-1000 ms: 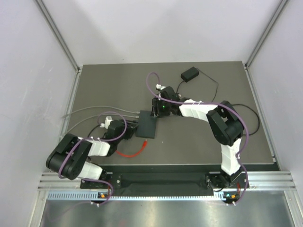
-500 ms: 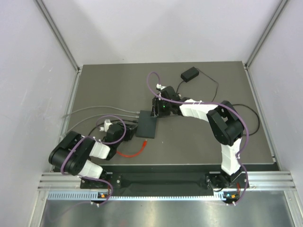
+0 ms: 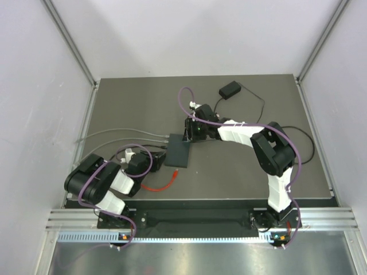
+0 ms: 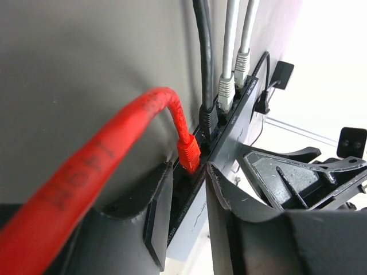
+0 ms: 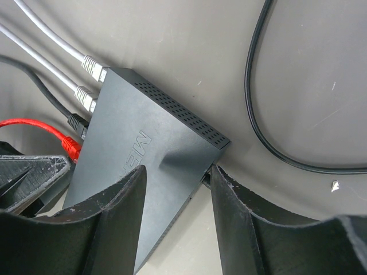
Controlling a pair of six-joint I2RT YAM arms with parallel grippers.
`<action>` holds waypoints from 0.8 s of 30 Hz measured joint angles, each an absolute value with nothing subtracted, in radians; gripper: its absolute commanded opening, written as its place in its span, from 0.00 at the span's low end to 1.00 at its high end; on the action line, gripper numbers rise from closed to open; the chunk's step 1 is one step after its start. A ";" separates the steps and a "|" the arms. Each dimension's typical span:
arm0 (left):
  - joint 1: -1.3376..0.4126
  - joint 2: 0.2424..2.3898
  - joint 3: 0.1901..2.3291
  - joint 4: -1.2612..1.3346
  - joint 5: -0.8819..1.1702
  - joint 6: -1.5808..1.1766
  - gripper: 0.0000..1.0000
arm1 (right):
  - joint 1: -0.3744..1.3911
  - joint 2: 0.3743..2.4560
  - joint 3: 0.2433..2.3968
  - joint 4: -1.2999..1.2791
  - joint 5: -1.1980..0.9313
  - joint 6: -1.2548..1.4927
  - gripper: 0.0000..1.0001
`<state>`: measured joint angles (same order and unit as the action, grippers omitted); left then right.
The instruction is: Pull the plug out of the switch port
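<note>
The flat black switch lies mid-table, sockets on its left long edge. In the left wrist view a red plug sits in a socket of the switch, beside a black plug and two grey plugs. My left gripper is open. Its jaws stand narrowly either side of the red plug, just short of it. My right gripper is closed on the switch's far corner. One finger rests on the switch's top, and the other stands beside its end.
The red cable loops on the mat near my left gripper. Grey cables run off to the left. A small black power brick lies at the back, and its thin cord curves past my right gripper.
My left arm's elbow has shifted slightly to the right, while its gripper stays at the switch's socket edge. The right arm and the switch have not moved.
</note>
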<state>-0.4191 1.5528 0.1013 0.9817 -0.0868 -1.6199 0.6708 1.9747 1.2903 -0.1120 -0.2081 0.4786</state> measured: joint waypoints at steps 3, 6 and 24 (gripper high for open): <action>-0.420 1.546 0.101 0.975 -0.092 -1.620 0.35 | 0.671 1.975 1.290 -0.112 -0.210 0.478 0.48; -0.420 1.547 0.102 0.974 -0.092 -1.620 0.33 | 0.671 1.975 1.290 -0.112 -0.211 0.476 0.48; -0.419 1.631 0.165 0.987 -0.083 -1.587 0.00 | 0.662 1.975 1.290 -0.116 -0.212 0.466 0.50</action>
